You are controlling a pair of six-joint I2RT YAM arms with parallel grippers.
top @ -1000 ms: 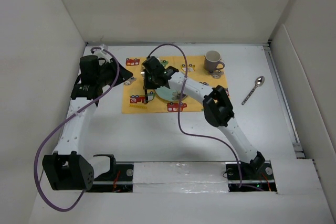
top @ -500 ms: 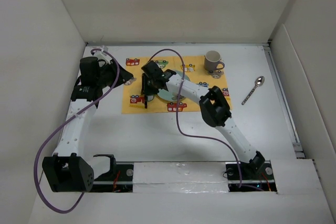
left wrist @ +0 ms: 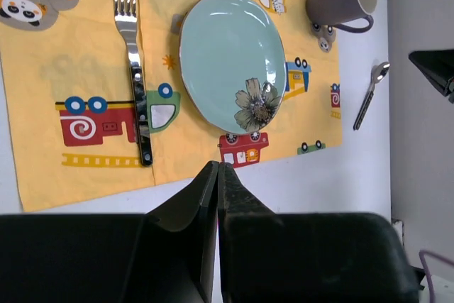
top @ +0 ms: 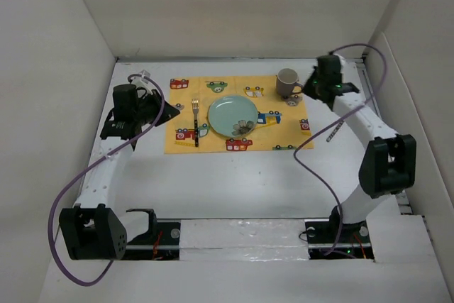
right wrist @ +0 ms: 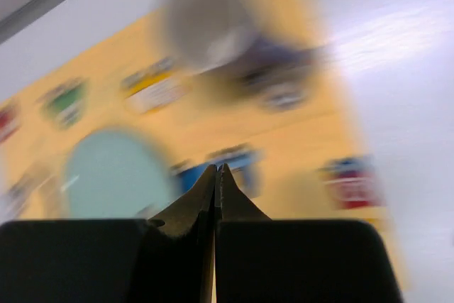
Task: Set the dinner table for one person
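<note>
On the white dinner table (top: 234, 182) lies a yellow car-print placemat (top: 213, 140). A pale green plate (top: 233, 116) sits at its middle, with a fork (top: 196, 122) flat on the mat just left of it and a grey mug (top: 287, 81) at the mat's back right corner. A spoon (top: 334, 132) lies on the table right of the mat, partly under my right arm. My left gripper (top: 174, 107) is shut and empty at the mat's left edge. My right gripper (top: 308, 89) is shut and empty beside the mug. The right wrist view is blurred.
White walls enclose the table on three sides. A purple cable (top: 312, 140) hangs from the right arm over the mat's right edge, and another (top: 71, 189) loops off the left arm. The left wrist view shows the fork (left wrist: 135, 69), plate (left wrist: 230, 58), mug (left wrist: 340, 1) and spoon (left wrist: 370, 94).
My right arm has swung from over the plate and fork to the back right by the mug, leaving the fork on the mat. Both grippers have shut.
</note>
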